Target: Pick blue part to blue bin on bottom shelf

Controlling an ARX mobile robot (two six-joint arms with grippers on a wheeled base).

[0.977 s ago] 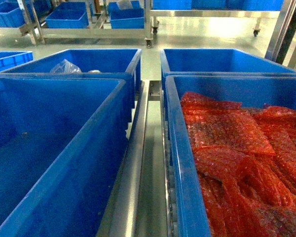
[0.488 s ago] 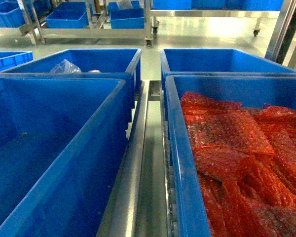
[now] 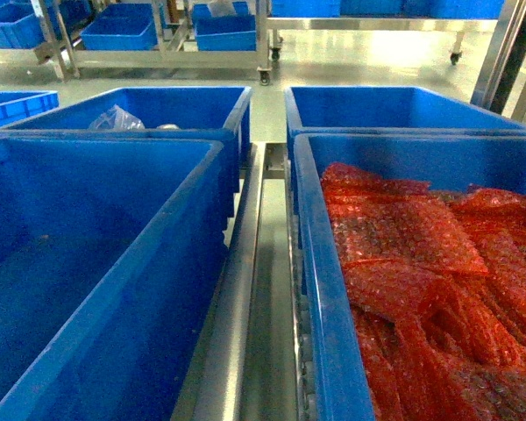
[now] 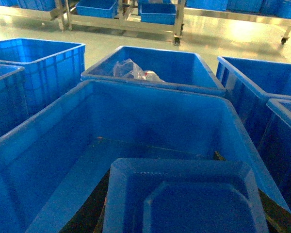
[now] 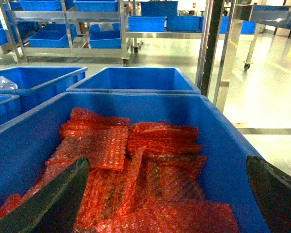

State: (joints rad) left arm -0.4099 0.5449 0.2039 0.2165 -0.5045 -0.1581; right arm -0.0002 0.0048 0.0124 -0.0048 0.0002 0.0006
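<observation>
Left gripper (image 4: 184,213) sits over the near-left bin (image 4: 136,121); a blue part (image 4: 184,199), flat w/ cut corners, fills the space between its dark fingers (image 4: 276,216), prob. pinched, but jaw contact is cropped so can't tell. Right gripper (image 5: 167,194) hangs over the near-right bin (image 5: 223,145), jaws spread wide, nothing between them. That bin holds red bubble-wrap bags (image 5: 136,165). Clear plastic bag (image 3: 116,118) in far-left bin. A steel rail (image 3: 245,289) runs between the near bins.
</observation>
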